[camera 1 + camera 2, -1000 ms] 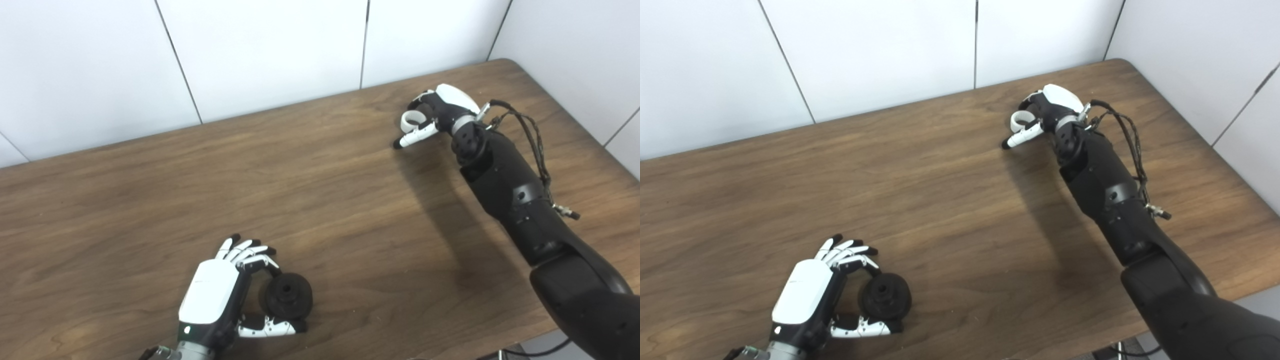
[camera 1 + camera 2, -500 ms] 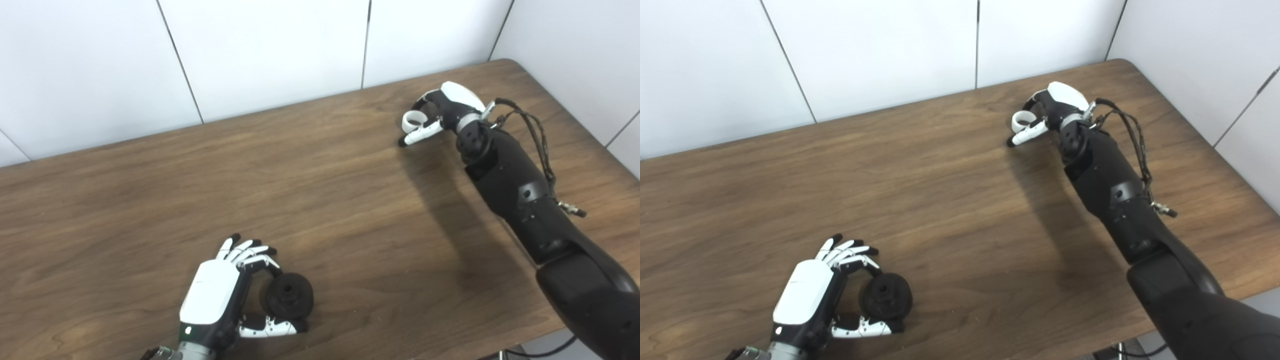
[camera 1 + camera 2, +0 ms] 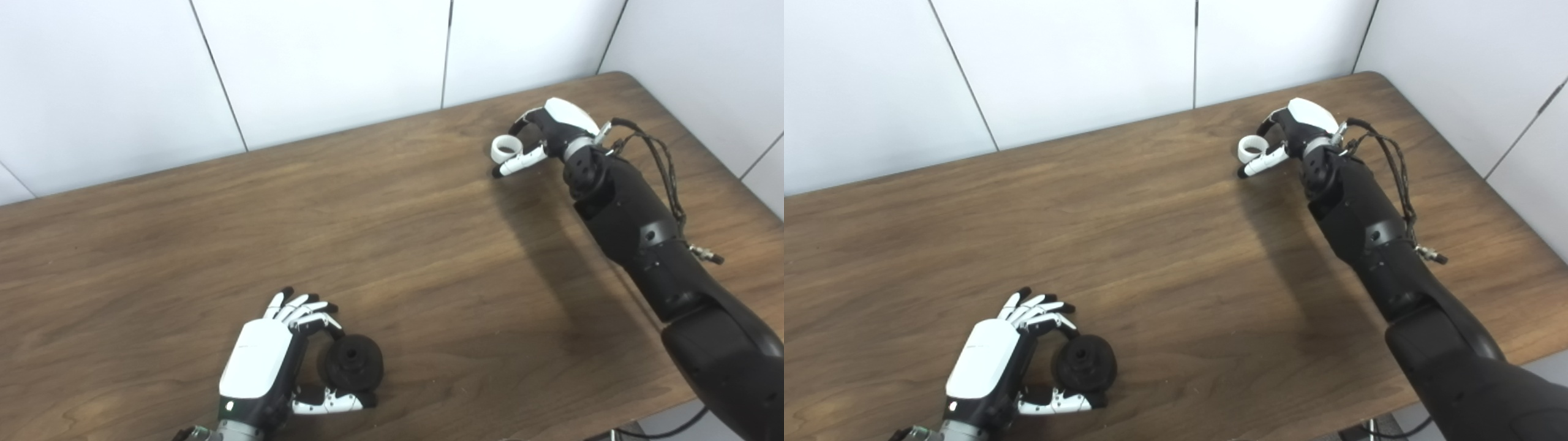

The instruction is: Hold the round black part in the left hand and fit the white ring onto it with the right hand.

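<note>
The left hand grips the round black part at the near edge of the wooden table; far across that table, the right hand is open around the white ring

Two head cameras, side by side, looking down and forward over the wooden table.

Both views sit above the near edge and face the far white wall, tilted so the tabletop fills most of each picture. They stand at some distance, wide enough to take in the left hand at the near left and the right hand at the far right. They share nearly the whole scene; in the right eye view everything lies a little further left, and more of the right wall shows.
</note>
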`<state>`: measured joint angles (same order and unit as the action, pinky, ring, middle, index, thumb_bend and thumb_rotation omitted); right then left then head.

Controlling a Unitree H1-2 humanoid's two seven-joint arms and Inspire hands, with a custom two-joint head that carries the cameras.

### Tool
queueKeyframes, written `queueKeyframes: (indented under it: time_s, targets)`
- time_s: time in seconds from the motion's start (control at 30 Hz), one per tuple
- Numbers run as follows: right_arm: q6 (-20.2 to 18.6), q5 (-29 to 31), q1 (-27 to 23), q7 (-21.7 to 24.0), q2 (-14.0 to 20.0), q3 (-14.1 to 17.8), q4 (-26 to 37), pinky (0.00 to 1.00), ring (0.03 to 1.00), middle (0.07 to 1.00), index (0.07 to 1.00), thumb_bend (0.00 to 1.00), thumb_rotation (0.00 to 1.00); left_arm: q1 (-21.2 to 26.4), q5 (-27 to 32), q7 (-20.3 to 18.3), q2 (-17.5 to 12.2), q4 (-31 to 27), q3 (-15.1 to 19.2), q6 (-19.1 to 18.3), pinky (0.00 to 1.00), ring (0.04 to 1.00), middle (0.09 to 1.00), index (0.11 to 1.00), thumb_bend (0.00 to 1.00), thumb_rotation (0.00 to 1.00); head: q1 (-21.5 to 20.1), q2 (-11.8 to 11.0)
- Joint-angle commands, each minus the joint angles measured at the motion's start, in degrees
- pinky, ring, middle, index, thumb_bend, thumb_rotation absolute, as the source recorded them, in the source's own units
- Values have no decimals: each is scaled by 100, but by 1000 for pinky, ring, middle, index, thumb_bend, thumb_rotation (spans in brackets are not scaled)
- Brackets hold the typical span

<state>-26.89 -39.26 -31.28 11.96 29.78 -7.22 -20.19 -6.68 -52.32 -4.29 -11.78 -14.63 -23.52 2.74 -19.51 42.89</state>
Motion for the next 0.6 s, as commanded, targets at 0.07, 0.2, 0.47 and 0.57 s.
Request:
queueKeyframes:
  time_s: [0.07, 0.2, 0.47, 0.57]
  targets:
    - [6, -54, -339, -81, 168, -2, 110, 999, 996, 887, 708, 905, 333, -86, -137, -134, -86, -31, -10, -82, 978, 866, 764, 485, 521, 48, -6, 4]
    - [3, -73, -349, -74, 136, -31, 92, 997, 1000, 905, 721, 913, 343, -88, -130, -81, -85, 8, -7, -51, 978, 865, 761, 485, 521, 48, -7, 6]
    - [33, -21, -360, -143, 115, -105, 79, 969, 1000, 928, 666, 870, 298, -91, -125, -156, -72, -51, -5, -112, 978, 867, 764, 485, 521, 47, 13, 0]
    - [83, 165, -326, -312, 52, 33, 65, 984, 1000, 908, 523, 596, 175, -86, -136, -164, -73, -59, -11, -115, 979, 867, 764, 485, 521, 47, 13, 0]
